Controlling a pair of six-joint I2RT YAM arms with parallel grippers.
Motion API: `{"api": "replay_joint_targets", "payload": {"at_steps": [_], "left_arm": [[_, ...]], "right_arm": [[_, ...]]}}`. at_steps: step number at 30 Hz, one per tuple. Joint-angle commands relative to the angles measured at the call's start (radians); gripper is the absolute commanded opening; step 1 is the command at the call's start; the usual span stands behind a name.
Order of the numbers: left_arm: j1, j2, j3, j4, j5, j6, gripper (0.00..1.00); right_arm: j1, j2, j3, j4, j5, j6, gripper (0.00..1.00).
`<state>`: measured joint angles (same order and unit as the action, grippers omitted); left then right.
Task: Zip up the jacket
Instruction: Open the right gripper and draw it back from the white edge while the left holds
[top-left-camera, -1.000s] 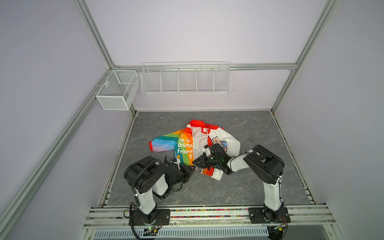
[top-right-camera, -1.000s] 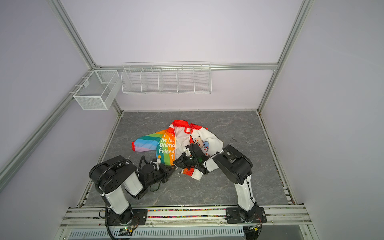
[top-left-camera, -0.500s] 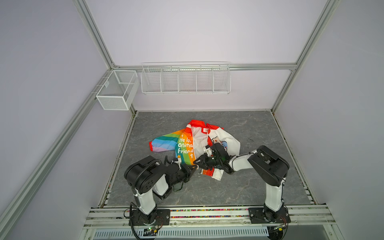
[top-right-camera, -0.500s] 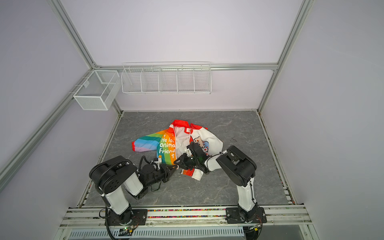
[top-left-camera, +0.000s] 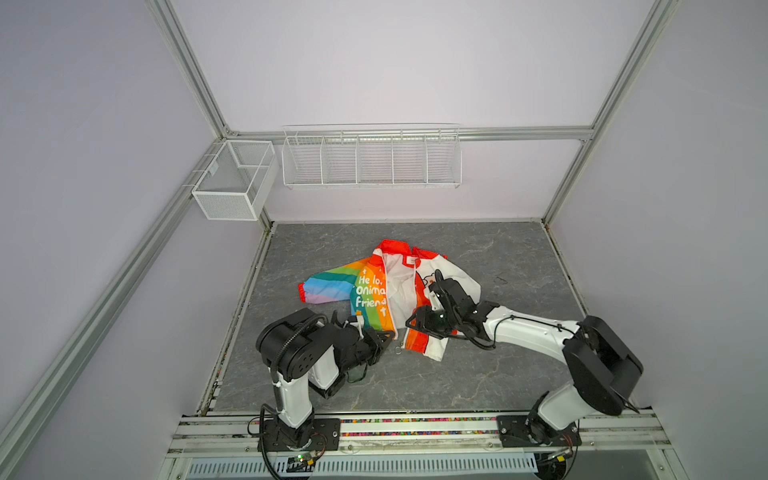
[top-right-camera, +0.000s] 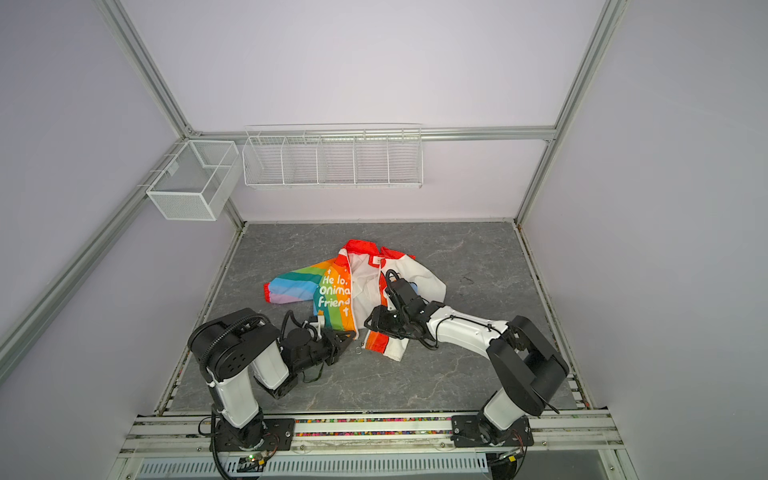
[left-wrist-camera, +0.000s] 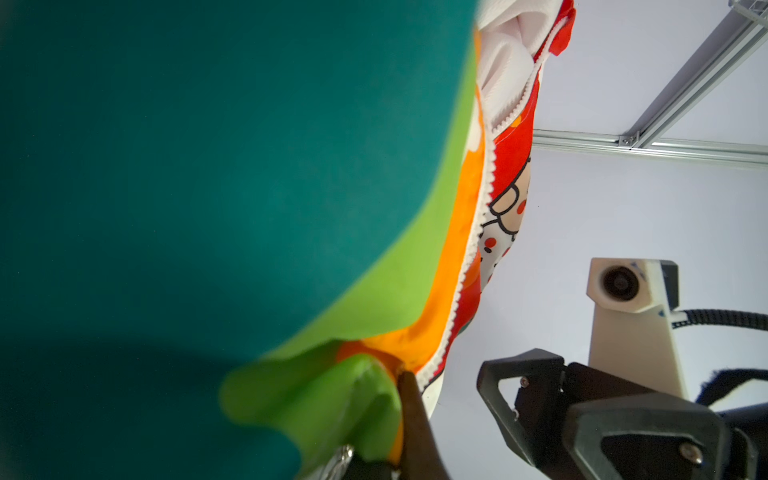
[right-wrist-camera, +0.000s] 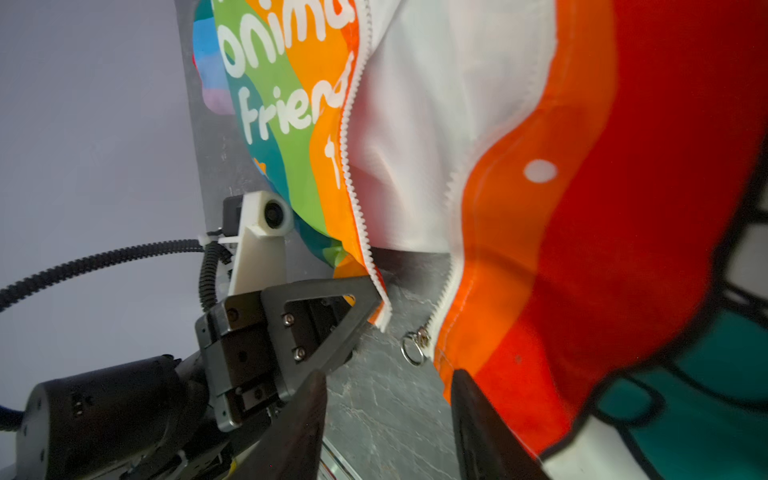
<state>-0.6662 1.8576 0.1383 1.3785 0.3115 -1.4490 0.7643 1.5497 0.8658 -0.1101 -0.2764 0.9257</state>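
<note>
Gaping over bare table (right-wrist-camera: 374, 415), the right gripper (right-wrist-camera: 388, 376) has both dark fingers (right-wrist-camera: 299, 428) apart with nothing clamped. One finger sits just beside the orange hem of the bear-print front but does not pinch it.

Left gripper (right-wrist-camera: 368, 303): closed tight on the bottom corner of the rainbow front, right at the foot of that side's zipper teeth (right-wrist-camera: 353, 174). The left wrist view shows green and orange cloth bunched at the pinch.

Ring pull (right-wrist-camera: 412, 354): lies flat on the table at the foot of the opposite tooth row, hanging off the slider (right-wrist-camera: 424, 336). It is just ahead of the open right fingers and between their lines. The held corner is just beside the slider, with a narrow strip of table between; not touching.

Jacket (top-left-camera: 374, 291): mid-table and unzipped, white lining showing between the two fronts. The hem is toward the arms and the red collar is toward the far wall. The zipper's long axis runs hem to collar, away from both grippers.

Judgement: the right arm is the nearer one to the pull. The coming move turns on closing that small sideways gap between the held corner and the slider. Zipping has not yet started.
</note>
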Motion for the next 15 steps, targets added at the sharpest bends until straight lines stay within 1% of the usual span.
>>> {"api": "replay_joint_targets", "payload": {"at_steps": [1, 4, 7, 9, 12, 15], "left_arm": [[-0.003, 0.016, 0.004, 0.001, -0.020, 0.044, 0.00], [-0.003, -0.010, 0.013, -0.088, -0.029, 0.072, 0.00], [-0.005, -0.077, 0.043, -0.245, -0.032, 0.108, 0.00], [-0.015, -0.160, 0.086, -0.395, -0.047, 0.149, 0.00], [-0.021, -0.296, 0.141, -0.676, -0.086, 0.217, 0.00], [-0.020, -0.365, 0.178, -0.821, -0.101, 0.262, 0.00]], "right_arm": [[0.024, -0.065, -0.022, -0.165, 0.086, -0.059, 0.51], [0.039, -0.109, -0.022, -0.228, 0.133, -0.075, 0.52], [0.047, -0.133, -0.021, -0.258, 0.159, -0.083, 0.53], [0.049, -0.143, -0.015, -0.269, 0.171, -0.087, 0.54], [0.059, -0.148, -0.005, -0.276, 0.186, -0.089, 0.56], [0.068, -0.148, 0.007, -0.284, 0.199, -0.093, 0.60]]}}
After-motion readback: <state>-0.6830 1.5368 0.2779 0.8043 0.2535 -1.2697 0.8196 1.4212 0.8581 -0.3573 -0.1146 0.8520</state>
